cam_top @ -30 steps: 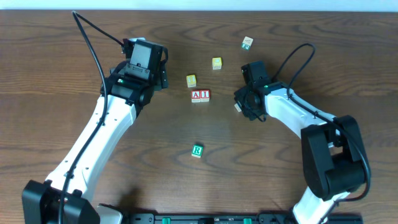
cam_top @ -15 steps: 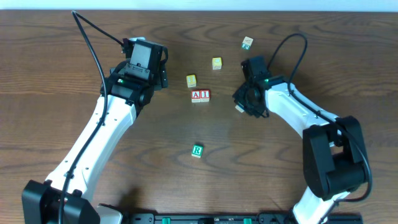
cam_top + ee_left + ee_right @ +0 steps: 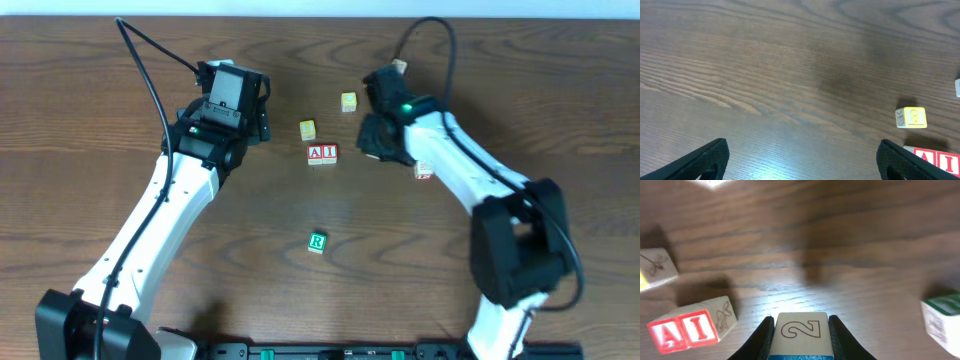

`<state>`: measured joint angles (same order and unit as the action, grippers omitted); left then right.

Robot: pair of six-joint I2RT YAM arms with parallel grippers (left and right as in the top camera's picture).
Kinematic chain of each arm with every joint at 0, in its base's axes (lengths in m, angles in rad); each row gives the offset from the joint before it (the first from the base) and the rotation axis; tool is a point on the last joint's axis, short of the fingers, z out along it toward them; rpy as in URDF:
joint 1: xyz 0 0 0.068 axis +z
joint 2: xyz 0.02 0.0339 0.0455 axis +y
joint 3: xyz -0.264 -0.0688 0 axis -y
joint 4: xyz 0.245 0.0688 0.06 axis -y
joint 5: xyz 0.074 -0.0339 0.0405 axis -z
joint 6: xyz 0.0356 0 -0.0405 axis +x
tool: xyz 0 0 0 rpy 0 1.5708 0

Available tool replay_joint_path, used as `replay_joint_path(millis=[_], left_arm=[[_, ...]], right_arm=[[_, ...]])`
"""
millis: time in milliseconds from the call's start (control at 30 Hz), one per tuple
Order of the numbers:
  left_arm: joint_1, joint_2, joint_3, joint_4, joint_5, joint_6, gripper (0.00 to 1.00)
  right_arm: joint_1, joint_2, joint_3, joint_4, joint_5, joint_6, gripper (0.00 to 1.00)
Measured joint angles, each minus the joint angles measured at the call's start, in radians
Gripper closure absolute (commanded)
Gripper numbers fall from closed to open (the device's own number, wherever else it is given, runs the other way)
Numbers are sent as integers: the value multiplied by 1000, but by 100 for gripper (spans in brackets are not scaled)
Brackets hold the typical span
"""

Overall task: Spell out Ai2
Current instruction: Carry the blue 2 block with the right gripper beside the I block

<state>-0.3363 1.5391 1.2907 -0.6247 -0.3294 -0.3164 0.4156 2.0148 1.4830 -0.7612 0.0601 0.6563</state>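
Two of three characters down: the A block (image 3: 316, 153) and I block (image 3: 329, 153) sit touching, side by side, mid-table. Left to do: seat the 2 block (image 3: 801, 329) against the I. Right gripper (image 3: 801, 342) has it clamped, jaws closed to block width, near the I's right side, not touching, seemingly lifted off the wood. Left gripper (image 3: 802, 160) spread wide, holding nothing

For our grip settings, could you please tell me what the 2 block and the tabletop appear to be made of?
The 2 block: likely pale wood, matte, bare beige face, numeral printed in brown, blue paint along one edge. The tabletop: dark brown wood grain with a soft sheen; solid wood, veneer or laminate cannot be told.
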Motion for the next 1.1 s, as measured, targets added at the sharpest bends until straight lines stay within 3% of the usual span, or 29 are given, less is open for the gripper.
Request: replay_joint_path(millis=[133, 200, 667, 767, 967, 1100], left_arm=[[0, 0, 0, 0, 0, 0, 4], [0, 0, 0, 0, 0, 0, 5], [0, 0, 0, 23, 0, 0, 5], [0, 0, 0, 23, 0, 0, 5], [0, 0, 0, 23, 0, 0, 5], [0, 0, 0, 31, -3, 0, 5]], right_arm=[[33, 127, 101, -89, 40, -46, 82], [38, 159, 113, -87, 53, -56, 73], [15, 159, 126, -19, -25, -84, 74], [15, 159, 126, -19, -34, -91, 65], [15, 159, 126, -19, -39, -97, 67], [15, 159, 126, -20, -36, -101, 59]])
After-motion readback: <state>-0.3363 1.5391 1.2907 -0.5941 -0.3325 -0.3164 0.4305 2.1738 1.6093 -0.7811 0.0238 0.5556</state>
